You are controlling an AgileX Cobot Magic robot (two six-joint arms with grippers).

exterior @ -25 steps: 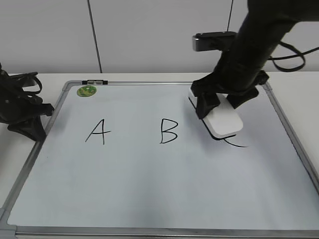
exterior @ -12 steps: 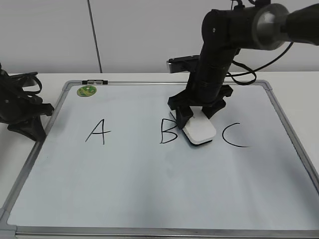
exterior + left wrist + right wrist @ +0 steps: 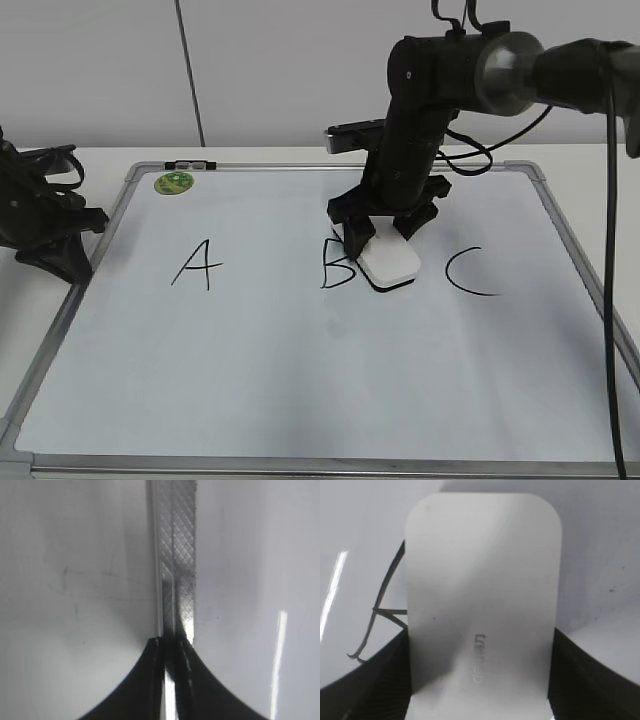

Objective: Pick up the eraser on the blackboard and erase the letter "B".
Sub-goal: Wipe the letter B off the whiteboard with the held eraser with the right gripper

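Note:
My right gripper point(image 3: 385, 232) is shut on the white eraser point(image 3: 390, 262), which lies flat on the blackboard point(image 3: 300, 360) against the right side of the letter "B" point(image 3: 335, 265). Part of the B's right half is covered by the eraser. In the right wrist view the eraser point(image 3: 480, 605) fills the frame between the two black jaws point(image 3: 480, 680), with strokes of the B point(image 3: 380, 610) showing at its left edge. My left gripper point(image 3: 60, 245) rests by the board's left frame; in the left wrist view its jaws point(image 3: 172, 642) are pressed together over the metal frame point(image 3: 177, 555).
A black "A" point(image 3: 197, 265) is at the left and a black "C" point(image 3: 468, 272) at the right of the board. A round green magnet point(image 3: 173, 183) and a small clip point(image 3: 188, 164) sit at the top left corner. A white wall stands behind the table.
My right gripper has carried the eraser leftwards, from over the C across the board to the right side of the B. The left arm has not moved.

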